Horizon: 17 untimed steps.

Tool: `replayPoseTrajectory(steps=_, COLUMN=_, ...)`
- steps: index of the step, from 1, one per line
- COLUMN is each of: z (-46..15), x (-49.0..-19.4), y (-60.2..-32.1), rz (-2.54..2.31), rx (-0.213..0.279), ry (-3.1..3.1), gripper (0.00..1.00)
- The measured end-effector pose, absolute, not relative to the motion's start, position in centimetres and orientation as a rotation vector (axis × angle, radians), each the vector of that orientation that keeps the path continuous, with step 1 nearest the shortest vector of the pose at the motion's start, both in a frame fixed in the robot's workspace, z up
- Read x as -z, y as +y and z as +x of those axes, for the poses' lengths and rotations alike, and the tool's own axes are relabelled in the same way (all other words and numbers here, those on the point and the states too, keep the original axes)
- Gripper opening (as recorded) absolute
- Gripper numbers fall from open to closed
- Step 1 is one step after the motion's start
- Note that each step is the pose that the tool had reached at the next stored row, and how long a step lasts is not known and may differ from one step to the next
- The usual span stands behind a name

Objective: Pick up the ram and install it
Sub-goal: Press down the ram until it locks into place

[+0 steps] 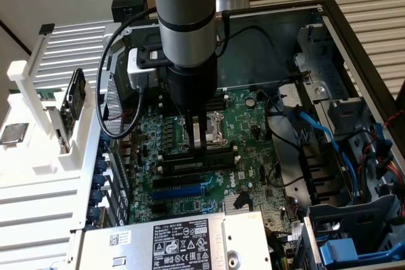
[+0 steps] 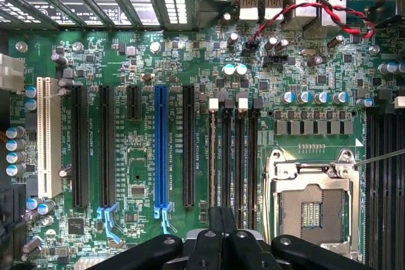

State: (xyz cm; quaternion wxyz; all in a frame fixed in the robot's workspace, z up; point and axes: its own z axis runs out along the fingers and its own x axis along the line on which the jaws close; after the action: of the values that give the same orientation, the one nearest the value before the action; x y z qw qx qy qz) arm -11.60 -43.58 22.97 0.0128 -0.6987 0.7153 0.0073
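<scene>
- Your claw (image 1: 199, 147) is pinched narrow, tips down on the ram (image 1: 202, 151) (nothing visibly gripped).
- The ram lies in a memory slot beside the CPU socket (image 1: 212, 128), directly under the claw.
- Its long axis runs along the slots, parallel to the blue expansion slot (image 1: 180, 189).

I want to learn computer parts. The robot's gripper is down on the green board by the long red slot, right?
Not quite: that long slot is blue, not red, as the wrist view shows. The gripper is indeed down on the green board.
</scene>
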Motion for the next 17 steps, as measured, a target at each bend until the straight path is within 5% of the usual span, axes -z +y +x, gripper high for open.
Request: replayPoseTrajectory(steps=17, z=-11.6, x=-22.62, y=-43.73, rz=-2.177, rx=-0.023, ry=2.229, gripper=0.11)
